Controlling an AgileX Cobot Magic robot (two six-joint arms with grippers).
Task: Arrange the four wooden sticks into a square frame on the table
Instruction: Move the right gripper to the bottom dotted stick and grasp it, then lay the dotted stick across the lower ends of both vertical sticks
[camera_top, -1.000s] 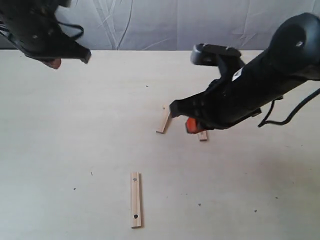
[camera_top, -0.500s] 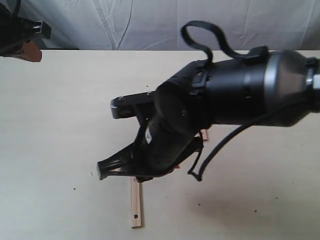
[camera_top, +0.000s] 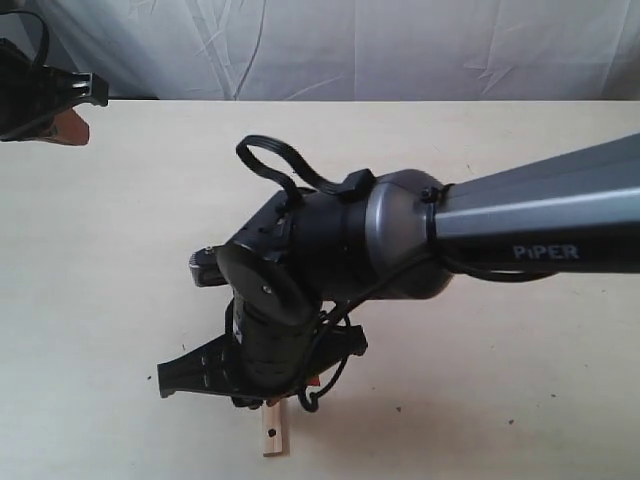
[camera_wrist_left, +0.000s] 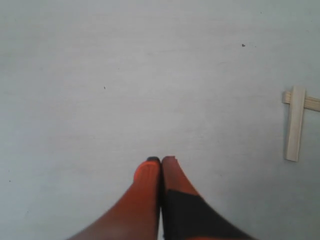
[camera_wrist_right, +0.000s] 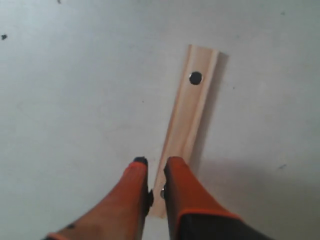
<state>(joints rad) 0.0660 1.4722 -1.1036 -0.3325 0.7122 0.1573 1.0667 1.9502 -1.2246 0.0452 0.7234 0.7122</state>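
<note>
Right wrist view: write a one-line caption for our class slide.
Right gripper, jaws barely apart, poised over one end of a holed wooden stick lying on the pale table.

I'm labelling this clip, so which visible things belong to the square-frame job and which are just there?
Job: holed stick, two crossed sticks, table.
Just there: white backdrop cloth, dark specks.

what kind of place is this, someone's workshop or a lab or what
Probably a robot lab test bench. There is a bare pale table against a creased white cloth backdrop. Two black robot arms work over it, the right arm marked PIPER, and the only props are small wooden sticks.
</note>
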